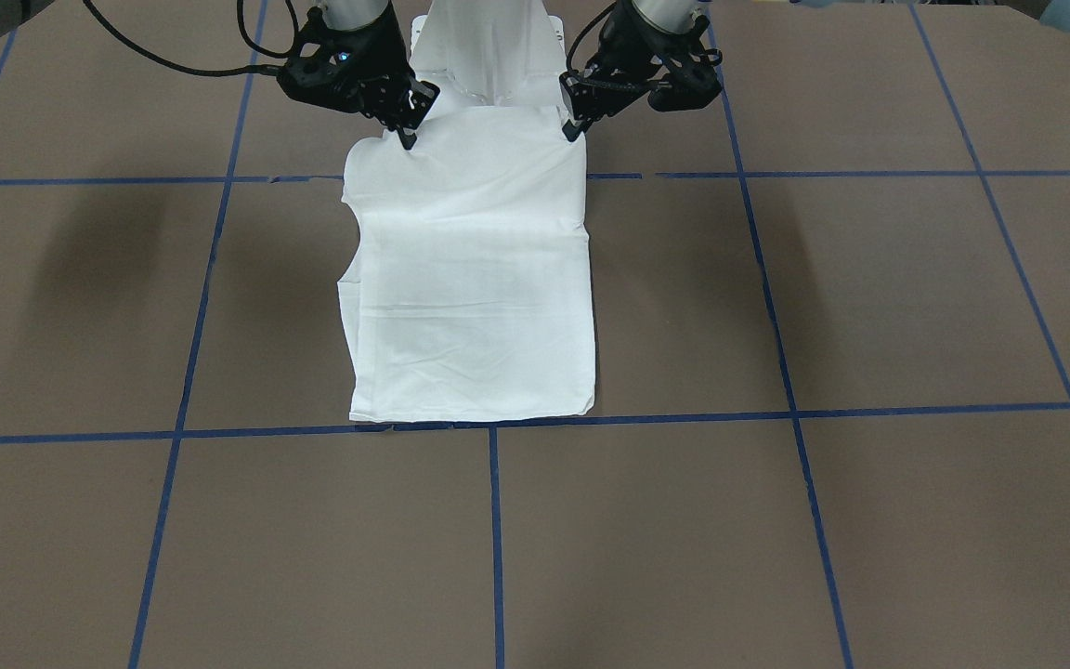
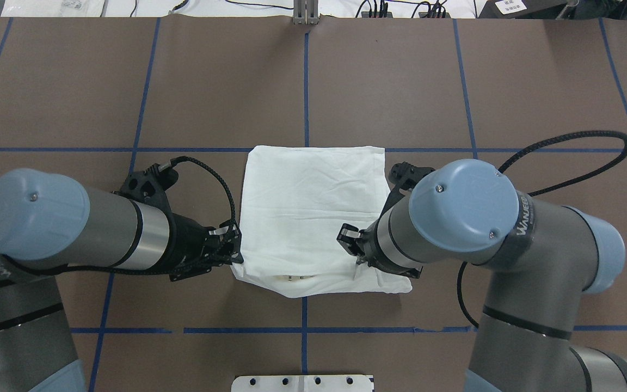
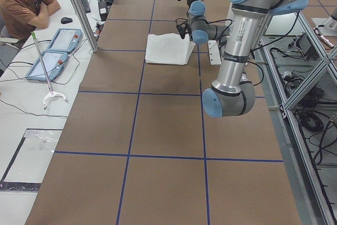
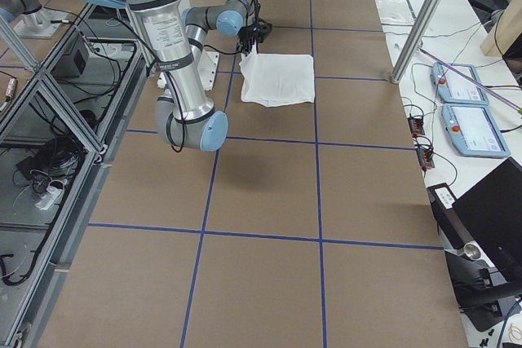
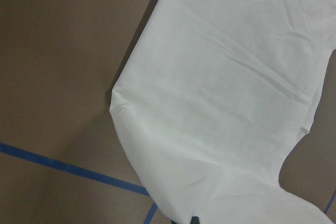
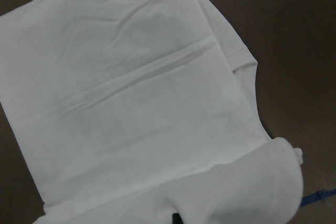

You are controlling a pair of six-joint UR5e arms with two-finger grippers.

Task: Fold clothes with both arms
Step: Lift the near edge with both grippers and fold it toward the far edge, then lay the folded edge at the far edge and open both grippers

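Note:
The white shirt (image 1: 475, 279) lies folded into a tall rectangle on the brown table, plain side up, with a bit of black text showing at the near edge. It also shows in the overhead view (image 2: 313, 207) and in both wrist views (image 5: 220, 93) (image 6: 131, 103). My left gripper (image 1: 575, 130) (image 2: 234, 256) is shut on the shirt's corner nearest the robot on my left side. My right gripper (image 1: 405, 137) (image 2: 357, 261) is shut on the other near corner. The near edge is raised high and curls under; the far part lies flat.
The white pedestal base (image 2: 302, 383) sits just behind the shirt's near edge. Blue tape lines (image 1: 495, 539) grid the table. A seated operator (image 3: 21, 3), teach pendants (image 3: 55, 51) and a metal post (image 3: 79, 9) stand off the table's far side.

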